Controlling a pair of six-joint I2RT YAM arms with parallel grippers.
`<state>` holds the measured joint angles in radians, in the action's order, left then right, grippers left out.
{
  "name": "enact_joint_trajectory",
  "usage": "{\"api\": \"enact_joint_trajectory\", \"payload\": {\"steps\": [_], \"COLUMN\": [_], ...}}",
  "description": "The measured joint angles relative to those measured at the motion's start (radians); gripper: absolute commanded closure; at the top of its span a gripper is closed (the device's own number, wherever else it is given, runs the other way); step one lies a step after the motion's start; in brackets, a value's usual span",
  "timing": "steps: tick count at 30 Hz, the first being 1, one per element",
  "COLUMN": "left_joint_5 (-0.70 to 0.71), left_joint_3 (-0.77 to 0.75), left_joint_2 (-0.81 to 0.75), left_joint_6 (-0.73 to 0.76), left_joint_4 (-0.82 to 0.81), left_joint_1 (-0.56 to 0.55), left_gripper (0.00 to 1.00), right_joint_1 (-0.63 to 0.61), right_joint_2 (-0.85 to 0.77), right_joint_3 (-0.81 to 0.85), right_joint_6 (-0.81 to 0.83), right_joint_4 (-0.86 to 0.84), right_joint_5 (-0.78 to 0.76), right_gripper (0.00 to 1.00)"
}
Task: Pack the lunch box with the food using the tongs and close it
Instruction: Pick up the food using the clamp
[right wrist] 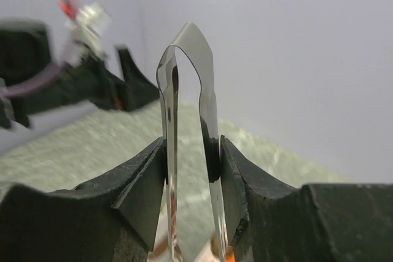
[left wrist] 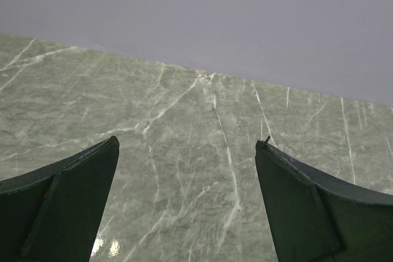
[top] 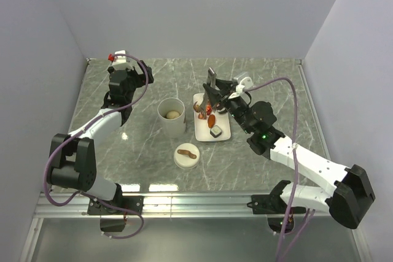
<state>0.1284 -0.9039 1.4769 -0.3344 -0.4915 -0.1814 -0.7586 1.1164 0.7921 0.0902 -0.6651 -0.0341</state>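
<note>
The lunch box, a tall white cup, stands open at mid-table with a beige ball inside. Its cream lid with the brown strap lies flat in front of it. Food lies on the white plate to the right: a red-orange piece, a white-and-black block and a brown bit. My right gripper holds the grey metal tongs, squeezing both arms; their tips point down over the plate's far end. My left gripper hangs open over bare marble, far left of the cup.
The marble table is walled by pale panels at the back and on both sides. A metal rail with the arm bases runs along the near edge. The right arm's purple cable loops above the table's right half.
</note>
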Motion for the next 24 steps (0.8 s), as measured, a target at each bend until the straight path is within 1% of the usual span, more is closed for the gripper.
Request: {"api": "enact_joint_trajectory", "payload": {"steps": [7,17,24], "left_joint_5": [0.000,0.000,0.000], "left_joint_3": [0.000,-0.006,-0.011], "left_joint_2": [0.000,0.013,0.013], "left_joint_6": [0.000,0.000,0.000], "left_joint_4": [0.000,0.003,0.003], "left_joint_1": [-0.003,-0.004,-0.004], "left_gripper": [0.01,0.01,0.01], "right_joint_1": [0.113,0.136,0.144], "right_joint_2": [0.007,0.050,0.085], "right_joint_3": [-0.115,-0.151,-0.164], "right_joint_6": [-0.091,-0.134,-0.134], "right_joint_4": [0.002,-0.016,-0.013], "right_joint_5": [-0.002,0.010,0.008], "right_gripper": [0.53,0.51,0.50]}}
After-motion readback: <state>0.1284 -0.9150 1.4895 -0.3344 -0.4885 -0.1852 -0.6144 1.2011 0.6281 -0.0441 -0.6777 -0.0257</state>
